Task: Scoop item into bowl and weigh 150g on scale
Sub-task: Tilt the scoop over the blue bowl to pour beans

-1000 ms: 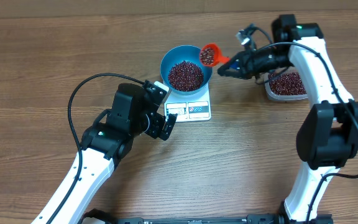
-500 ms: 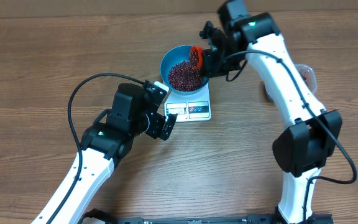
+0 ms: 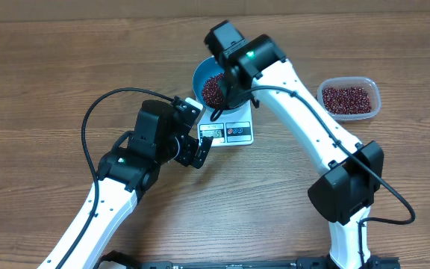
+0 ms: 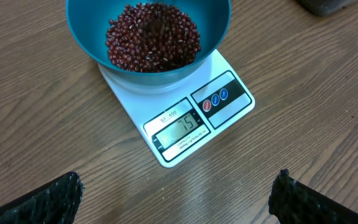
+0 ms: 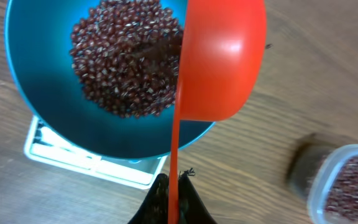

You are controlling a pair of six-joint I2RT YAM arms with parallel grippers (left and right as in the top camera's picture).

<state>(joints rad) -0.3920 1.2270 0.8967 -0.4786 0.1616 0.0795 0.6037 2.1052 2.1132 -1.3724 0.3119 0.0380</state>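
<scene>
The blue bowl [image 3: 201, 73] stands on the white scale [image 3: 235, 133] and holds a heap of dark red beans [image 3: 213, 90]. My right gripper [image 5: 174, 182] is shut on the thin handle of an orange-red scoop [image 5: 222, 62]. The scoop is turned on its side over the bowl's [image 5: 36, 81] right rim, above the beans [image 5: 123, 62], and its inside is hidden. My left gripper [image 4: 178, 179] is open and empty over bare wood in front of the scale [image 4: 185, 127], whose display shows digits. The bowl [image 4: 82, 25] and the beans [image 4: 153, 36] fill the top of the left wrist view.
A clear plastic tub [image 3: 348, 99] with more beans sits to the right of the scale and shows blurred as the tub [image 5: 347, 183] in the right wrist view. The right arm [image 3: 304, 127] stretches across the table's middle to the bowl. A black cable [image 3: 95, 112] loops over the left arm.
The right arm shifted a little left at the bowl, and the scoop it holds tipped onto its side there. The left arm stayed still.
</scene>
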